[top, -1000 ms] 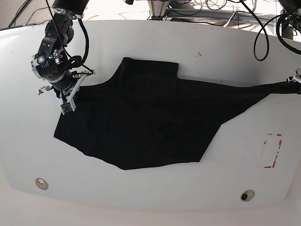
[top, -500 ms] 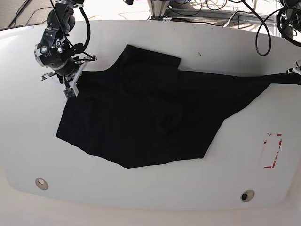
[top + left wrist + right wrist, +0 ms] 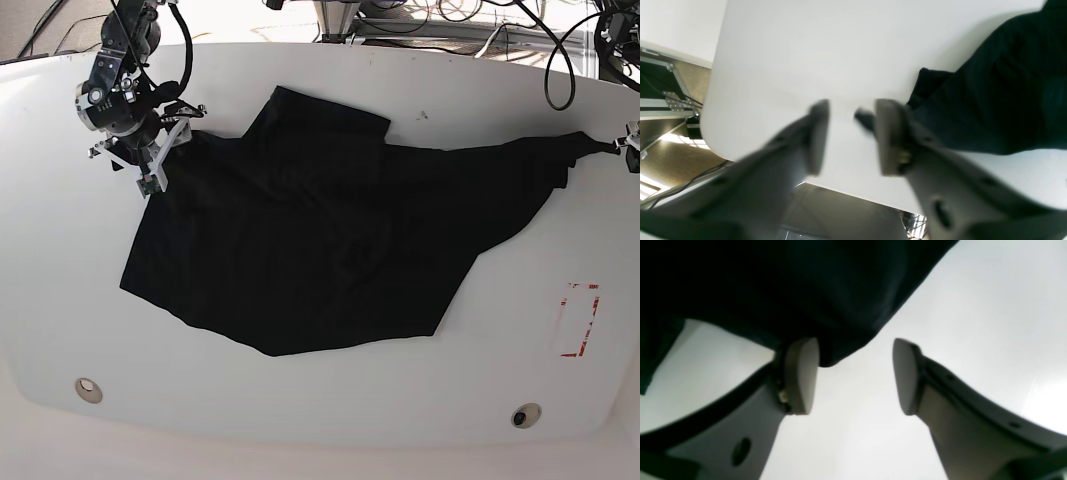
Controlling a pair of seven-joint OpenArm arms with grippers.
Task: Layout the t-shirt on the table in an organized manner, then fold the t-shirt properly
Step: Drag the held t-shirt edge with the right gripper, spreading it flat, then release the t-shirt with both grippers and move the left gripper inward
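Both claws, left claw [image 3: 848, 136] and right claw [image 3: 855, 376], hang spread beside the t-shirt [image 3: 310, 250] mid-layout on the counter [image 3: 320, 410]; regripping corners comes next, I'd say.

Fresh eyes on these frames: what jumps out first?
The black t-shirt dominates: it sprawls across the middle of the white table, one end drawn out to a point at the far right edge. The right gripper hovers open beside a fabric corner at the upper left, the left gripper open at the stretched tip. A red tape mark sits lower right.
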